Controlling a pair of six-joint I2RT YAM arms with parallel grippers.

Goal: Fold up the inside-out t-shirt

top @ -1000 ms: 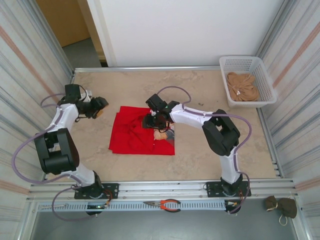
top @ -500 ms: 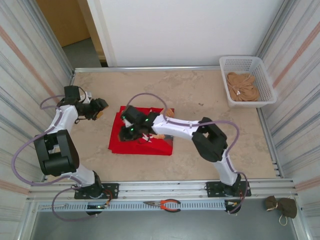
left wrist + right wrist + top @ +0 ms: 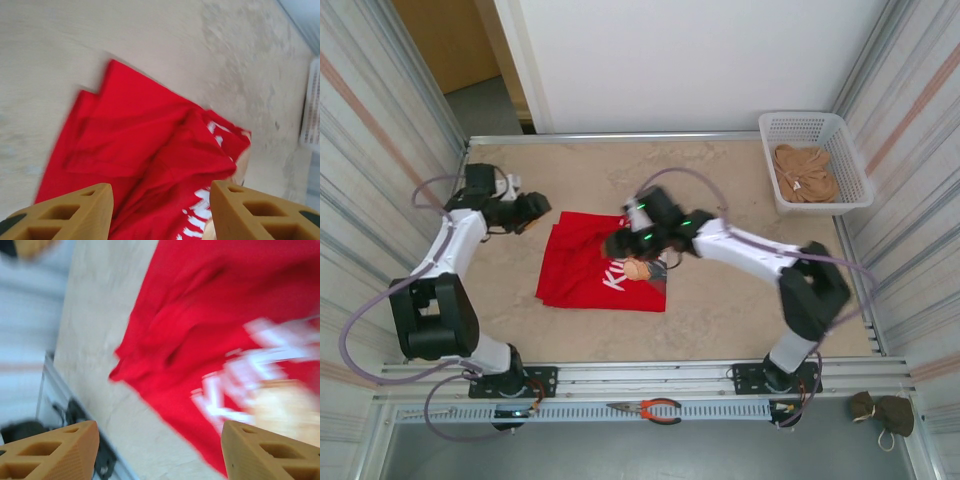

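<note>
Nearest me, pliers [image 3: 650,408] lie on the rail [image 3: 620,378]. Past them the shirt [image 3: 582,272] lies on the table [image 3: 720,310], left of centre, bunched and creased, with white lettering [image 3: 614,276] showing on its right part.

My right gripper [image 3: 638,267] hangs over the shirt's right edge, beside the lettering. In its wrist view the fingers [image 3: 55,450] stand wide apart with nothing between them, and the red cloth spreads below, blurred. Those fingers do not touch the cloth.

My left gripper [image 3: 527,214] is near the shirt's far left corner, off the cloth and over bare table. Its fingers [image 3: 75,210] also stand apart and hold nothing. From its wrist view the shirt lies ahead and below, its creased layers running toward the lettering.

In the far right corner a white basket [image 3: 798,120] holds a tan garment [image 3: 806,172], well apart from the shirt.
</note>
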